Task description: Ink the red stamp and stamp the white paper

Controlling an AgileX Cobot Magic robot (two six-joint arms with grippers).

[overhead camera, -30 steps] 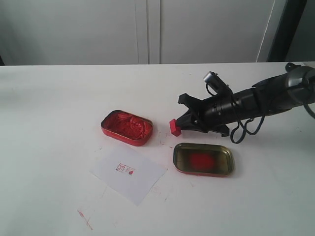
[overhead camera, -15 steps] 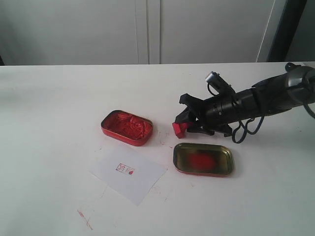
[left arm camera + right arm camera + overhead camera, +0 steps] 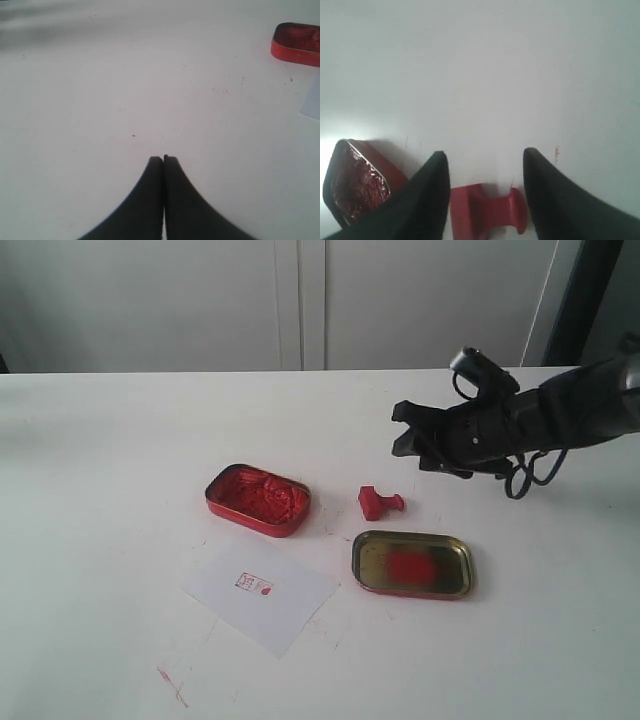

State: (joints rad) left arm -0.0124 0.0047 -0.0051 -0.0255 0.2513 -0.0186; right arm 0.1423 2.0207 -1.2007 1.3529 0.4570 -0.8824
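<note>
The red stamp (image 3: 379,502) lies on its side on the table between the two tins, free of any grip; the right wrist view shows the stamp (image 3: 487,211) below the spread fingers. My right gripper (image 3: 407,441) hangs open above and to the right of it, lifted clear. The white paper (image 3: 260,595) lies flat toward the front left of the stamp and carries a small red print. My left gripper (image 3: 163,159) is shut with nothing in it, over bare table, and does not show in the exterior view.
A red tin of lumpy red paste (image 3: 258,499) sits left of the stamp. A gold tin lid with a red smear (image 3: 412,564) sits just in front of it. Red marks (image 3: 171,685) stain the tabletop near the front edge.
The right gripper held the stamp, set it down on the table, opened, and pulled back up and to the right. The stamp now lies on its side.
</note>
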